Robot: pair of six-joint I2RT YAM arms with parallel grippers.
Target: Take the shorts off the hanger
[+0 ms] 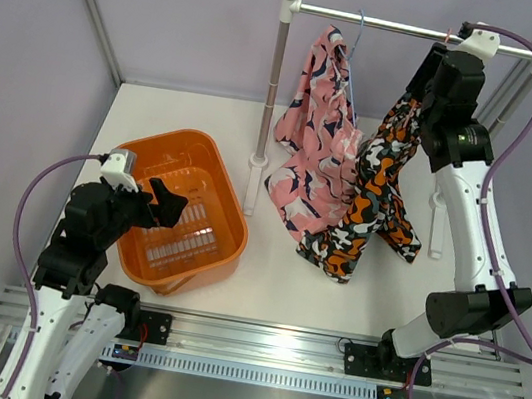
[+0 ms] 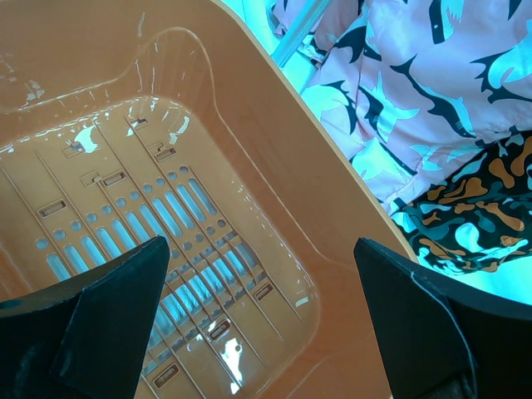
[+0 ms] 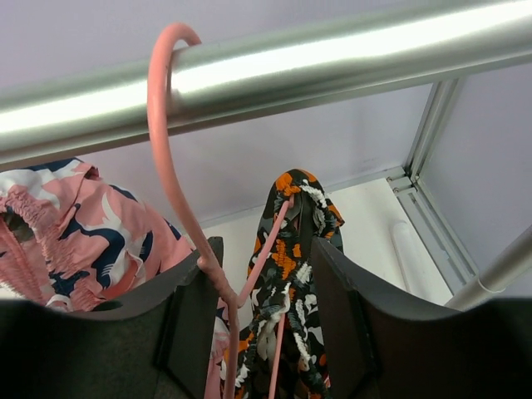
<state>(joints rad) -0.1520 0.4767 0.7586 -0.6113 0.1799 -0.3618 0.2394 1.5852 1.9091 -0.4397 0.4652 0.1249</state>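
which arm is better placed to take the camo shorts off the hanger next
Right. The right gripper is under the rail, its fingers either side of the pink hanger that carries the camouflage shorts. The left gripper hangs open over the orange basket, far from the hanger.

From the table [image 1: 273,282] centre, your basket [image 1: 233,217] sits at nine o'clock, the rail [image 1: 395,24] at one o'clock. Under the rail, the left shorts [image 1: 313,156] hang touching the right shorts [image 1: 371,206], at their nine o'clock. Your right gripper [image 3: 262,316] straddles the hanger [image 3: 166,158] neck below the rail; left gripper [image 2: 258,324] hangs over the basket.
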